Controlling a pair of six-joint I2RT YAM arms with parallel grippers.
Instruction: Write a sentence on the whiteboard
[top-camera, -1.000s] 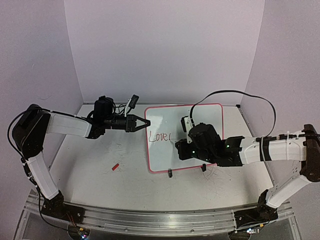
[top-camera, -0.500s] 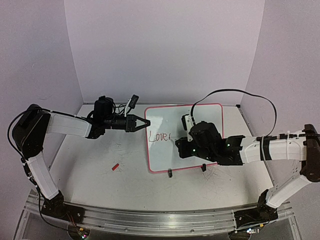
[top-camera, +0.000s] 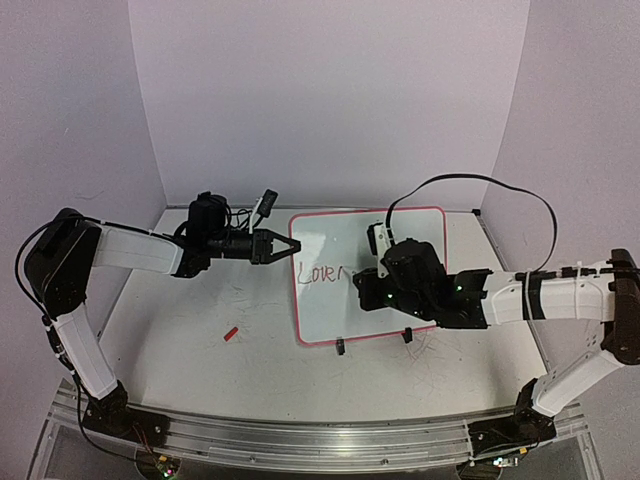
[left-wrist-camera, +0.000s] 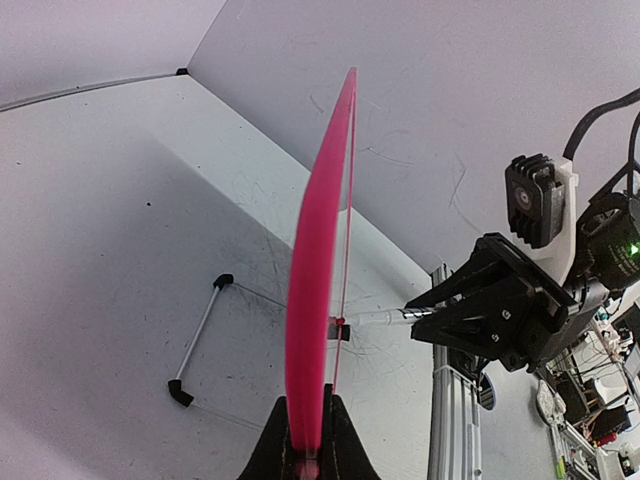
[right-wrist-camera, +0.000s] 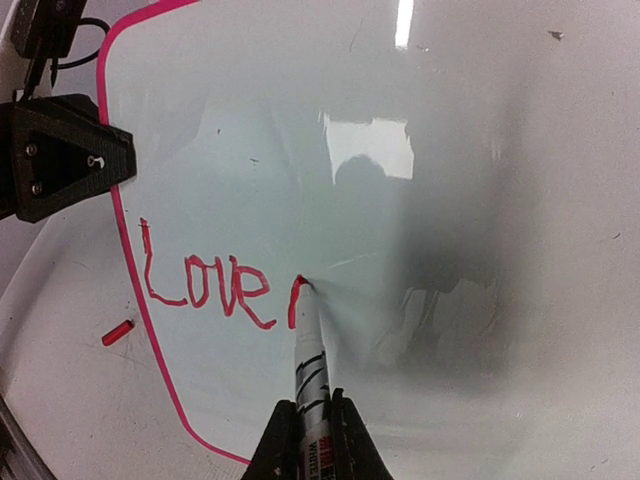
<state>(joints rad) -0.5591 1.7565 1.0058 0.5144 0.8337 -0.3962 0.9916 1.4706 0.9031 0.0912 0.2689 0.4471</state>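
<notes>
Nearest me, a small red cap (top-camera: 230, 334) lies on the table (top-camera: 180, 380), toward its left side. Further in, the whiteboard (top-camera: 325, 315) sits mid-table with its black feet at its near rim. My right gripper (right-wrist-camera: 310, 445) has its fingers clamped on a marker (right-wrist-camera: 308, 365). The marker's tip touches the board just right of the sentence (right-wrist-camera: 205, 285), which reads "Love" plus one short stroke. Beyond that, my left gripper (left-wrist-camera: 305, 445) pinches the board's left rim near its far corner.

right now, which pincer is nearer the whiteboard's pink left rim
Left. The left pincer is clamped on that rim of the whiteboard; the right pincer sits over the board's middle, pressing a marker to it.
</notes>
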